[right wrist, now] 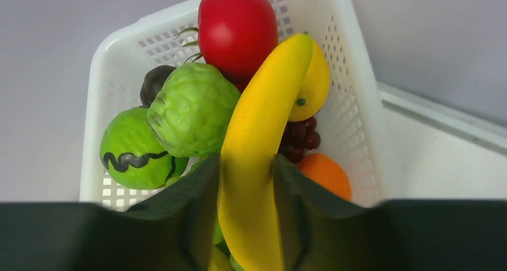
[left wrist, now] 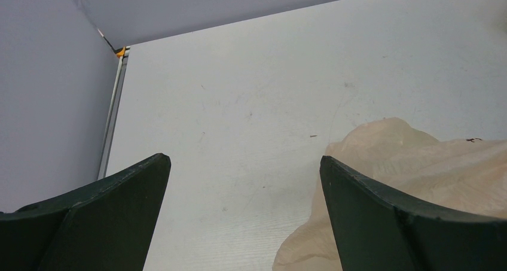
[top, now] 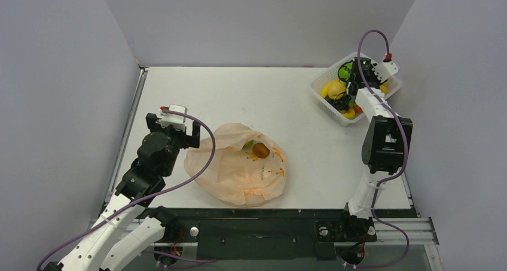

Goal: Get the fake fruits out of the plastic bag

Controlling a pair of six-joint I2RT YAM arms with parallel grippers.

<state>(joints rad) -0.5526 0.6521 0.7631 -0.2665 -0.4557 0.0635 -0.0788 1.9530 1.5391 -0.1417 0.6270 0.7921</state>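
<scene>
The peach-orange plastic bag (top: pixel 239 172) lies crumpled at the table's near middle, with its mouth open upward. A small brownish fruit (top: pixel 260 149) and a green fruit (top: pixel 247 144) show in the opening. My left gripper (top: pixel 194 133) is open and empty at the bag's left edge. In the left wrist view its jaws (left wrist: pixel 244 158) stand wide apart over bare table, with the bag (left wrist: pixel 430 163) at the right finger. My right gripper (top: pixel 348 94) is over the white basket (top: pixel 323 97), opening around the yellow banana (right wrist: pixel 263 115), which stands between its fingers (right wrist: pixel 246 162).
The white lattice basket (right wrist: pixel 119 37) at the far right holds a red tomato (right wrist: pixel 237 29), a bumpy green fruit (right wrist: pixel 191 109), a green fruit with a black squiggle (right wrist: pixel 128 154), a lemon (right wrist: pixel 314 85), dark grapes (right wrist: pixel 299 142) and an orange (right wrist: pixel 326 175). Grey walls enclose the table.
</scene>
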